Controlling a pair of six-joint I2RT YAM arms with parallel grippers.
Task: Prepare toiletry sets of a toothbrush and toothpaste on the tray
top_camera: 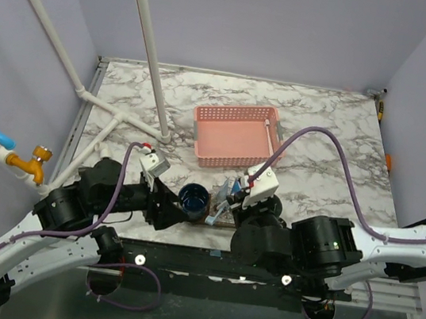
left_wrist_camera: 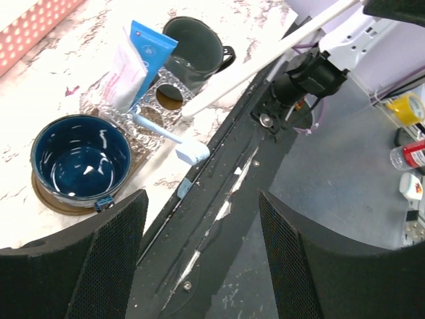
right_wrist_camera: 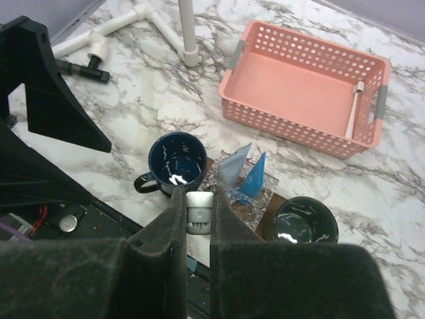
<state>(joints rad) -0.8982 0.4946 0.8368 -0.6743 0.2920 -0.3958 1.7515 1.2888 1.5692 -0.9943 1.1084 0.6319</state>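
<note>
The right fingers (right_wrist_camera: pixel 174 232) are pressed onto a white toothbrush (right_wrist_camera: pixel 199 211), pinching it end-on above the tray (right_wrist_camera: pixel 264 224), which sits at the middle of the near edge of the tabletop (top_camera: pixel 333 161). We judge that this narrow grip stops the slim handle swivelling while it is aimed at the set. The left fingers (left_wrist_camera: pixel 113 259) are spread and hold nothing. They hover inside the near edge beside the blue cup (left_wrist_camera: pixel 80 156), probably to leave the other arm room. Two toothpaste tubes (right_wrist_camera: pixel 255 176) stand upright in a clear holder (right_wrist_camera: pixel 242 206) between that cup and the dark cup (right_wrist_camera: pixel 305 222), so they cannot topple. A second toothbrush (left_wrist_camera: pixel 166 136) stands leaning in the holder, its head over the near edge. A third toothbrush (right_wrist_camera: pixel 355 106) lies in the pink basket (right_wrist_camera: pixel 292 126), further towards the far edge.
</note>
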